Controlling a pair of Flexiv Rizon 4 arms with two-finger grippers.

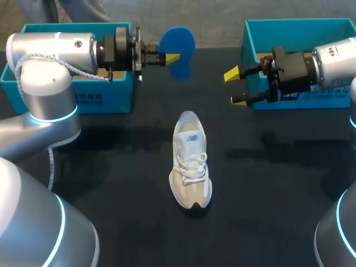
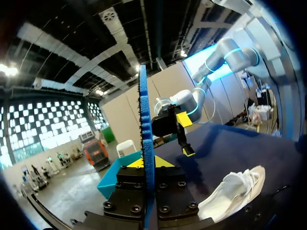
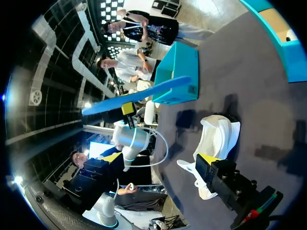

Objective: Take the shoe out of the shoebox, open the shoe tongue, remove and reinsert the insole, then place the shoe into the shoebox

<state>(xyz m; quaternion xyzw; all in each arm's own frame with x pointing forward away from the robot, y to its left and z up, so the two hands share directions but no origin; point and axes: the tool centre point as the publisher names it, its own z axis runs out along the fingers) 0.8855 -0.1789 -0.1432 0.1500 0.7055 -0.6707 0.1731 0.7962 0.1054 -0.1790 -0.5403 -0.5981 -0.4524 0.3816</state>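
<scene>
Insole out, shoe (image 1: 190, 158) lying on the tabletop (image 1: 122, 172) between two shoeboxes.
Your left end effector (image 1: 169, 58) gripped the blue insole (image 1: 179, 47) in the air beyond the shoe's heel, leftward; your right end effector (image 1: 235, 87) stood open beyond the heel, rightward.

Left of the shoe (image 1: 191, 167), the left arm (image 1: 50, 50) covers much of the left shoebox (image 1: 105, 97); right of the shoe, the right shoebox (image 1: 300, 30) is partly hidden by the right arm (image 1: 334, 58) and cut off.
</scene>
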